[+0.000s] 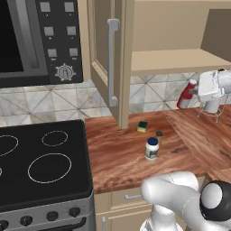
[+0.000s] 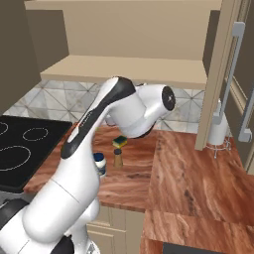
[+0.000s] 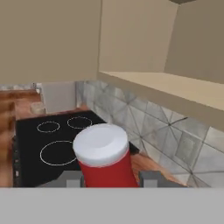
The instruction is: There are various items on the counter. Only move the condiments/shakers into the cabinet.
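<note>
In the hand view my gripper (image 3: 111, 178) is shut on the red squeeze bottle (image 3: 104, 158), whose white cap faces the camera. In the left base view the bottle (image 1: 185, 95) hangs tilted above the counter (image 1: 122, 158) at the right, just below the tan shelf (image 1: 176, 61) of the open cabinet, with my gripper (image 1: 195, 91) to its right. The white jar with a dark blue lid (image 1: 152, 149) and the small brown shaker (image 1: 159, 136) stand on the counter, the green-and-yellow sponge (image 1: 142, 127) behind them. My arm hides the hand in the right base view, where jar (image 2: 100, 162) and shaker (image 2: 118, 158) show.
The cabinet door (image 1: 108, 58) stands open toward me, left of the shelf. A black stovetop (image 1: 40, 162) lies left of the counter, under a microwave (image 1: 40, 40). A white paper towel roll (image 2: 218, 130) stands at the back right corner. Tiled wall (image 1: 149, 92) runs behind.
</note>
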